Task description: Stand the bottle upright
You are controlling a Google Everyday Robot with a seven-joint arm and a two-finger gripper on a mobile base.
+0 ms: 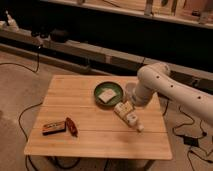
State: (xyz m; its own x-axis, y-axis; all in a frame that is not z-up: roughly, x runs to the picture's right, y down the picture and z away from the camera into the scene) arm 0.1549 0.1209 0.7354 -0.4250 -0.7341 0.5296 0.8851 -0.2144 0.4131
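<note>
Pincer (123, 105) above bottle (129, 117), right of bowl (99, 88)

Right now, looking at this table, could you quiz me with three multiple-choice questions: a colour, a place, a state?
1. What colour is the bowl? A) red B) green C) blue
2. Where is the claw? A) in the air above the bottle B) inside the bowl C) down on the table
3. How is the bottle? A) upright B) lying on its side C) held in mid-air
Answers: 1 B, its rim is green; 2 A, the arm ends in the air above the bottle; 3 B, it lies flat on the table, cap pointing away from the claw.
</note>
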